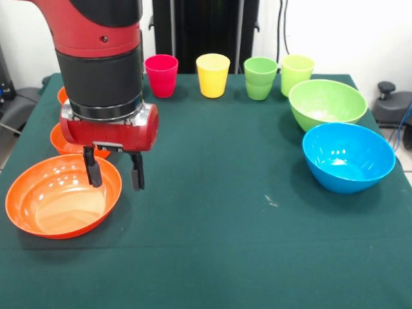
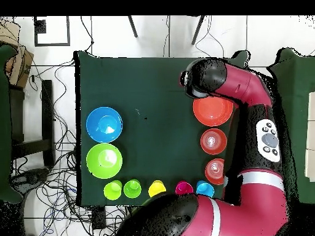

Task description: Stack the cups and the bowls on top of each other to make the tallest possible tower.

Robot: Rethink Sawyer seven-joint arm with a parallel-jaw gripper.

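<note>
My gripper (image 1: 116, 172) is open. Its fingers (image 1: 94, 171) are above the table beside the wide orange bowl (image 1: 63, 196), both outside its rim. Two small orange bowls (image 1: 64, 140) (image 1: 62, 95) stand behind it, partly hidden by my arm. Pink (image 1: 161, 75), yellow (image 1: 212, 74), green (image 1: 261, 78) and light green (image 1: 296, 72) cups line the far edge. The overhead view shows the wide orange bowl (image 2: 213, 110), the small orange bowls (image 2: 213, 141) (image 2: 215, 171) and a sky blue cup (image 2: 205, 188). There my arm's end (image 2: 205, 78) hides the gripper.
A large lime green bowl (image 1: 327, 103) and a large blue bowl (image 1: 347, 156) stand at the right of the front view. A dark green cloth (image 1: 219, 193) covers the table. Cables and chairs surround the table in the overhead view.
</note>
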